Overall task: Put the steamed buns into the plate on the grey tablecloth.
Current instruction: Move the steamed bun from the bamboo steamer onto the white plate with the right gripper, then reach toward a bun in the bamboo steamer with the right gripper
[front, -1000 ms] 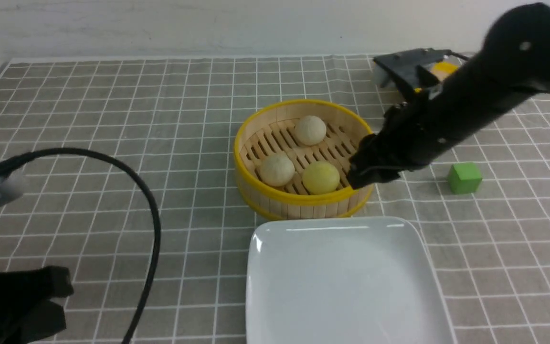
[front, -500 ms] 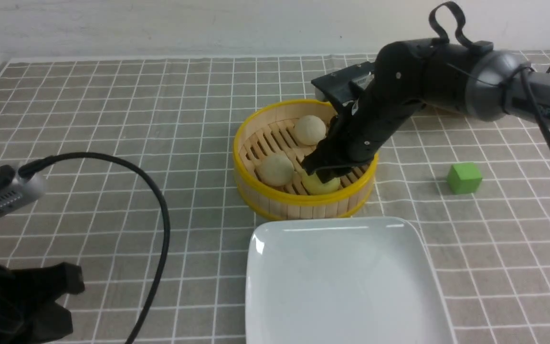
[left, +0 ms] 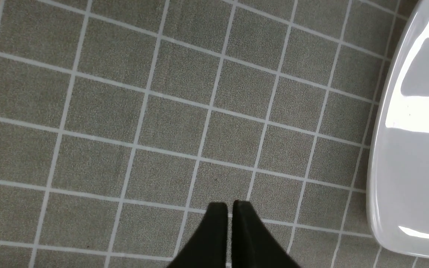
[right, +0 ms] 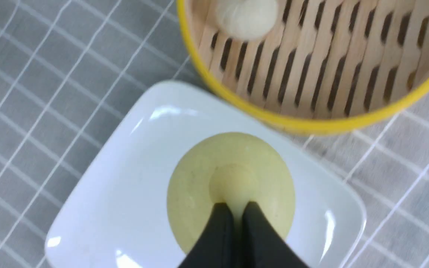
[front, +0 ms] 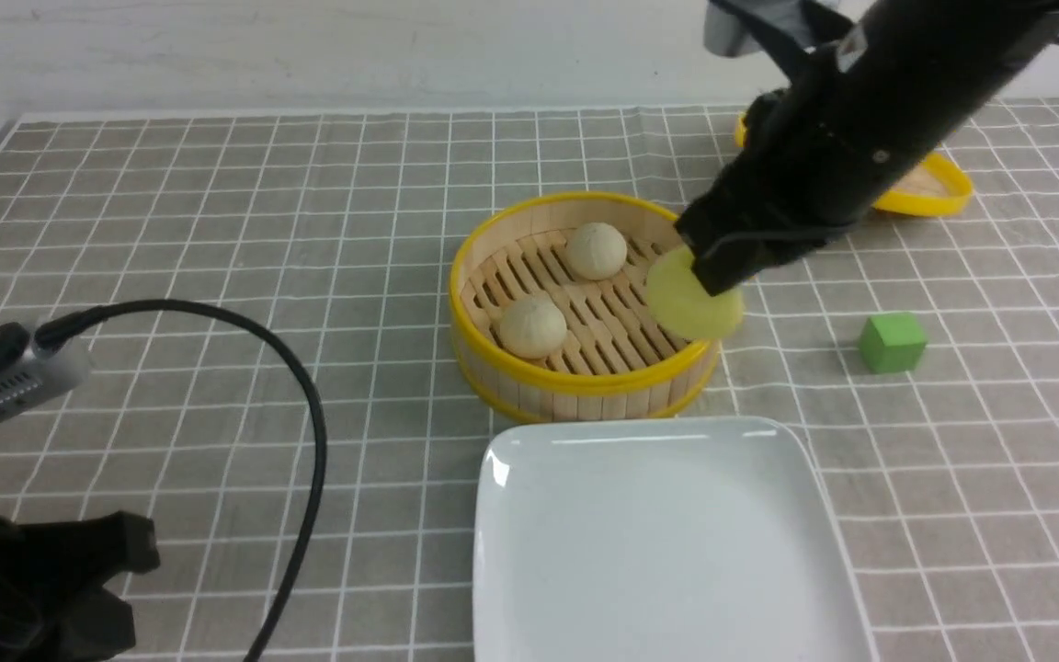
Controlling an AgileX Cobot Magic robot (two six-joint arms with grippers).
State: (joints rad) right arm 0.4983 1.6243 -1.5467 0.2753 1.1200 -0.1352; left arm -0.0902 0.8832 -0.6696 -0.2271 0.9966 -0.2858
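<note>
Yellow bun [front: 693,308]: pinched in right end effector [front: 718,274], aloft at steamer [front: 585,386] rim. Beige buns [front: 533,325]: in steamer, beside it. Step: first transfer. Next: carry to plate [front: 667,552], below and robotward; lower gently, release.

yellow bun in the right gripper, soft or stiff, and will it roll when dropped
Probably soft: the yellow bun dimples where the right gripper pinches it. Likely light, hanging from that small pinch. Its rounded shape could roll on the glossy plate.
</note>
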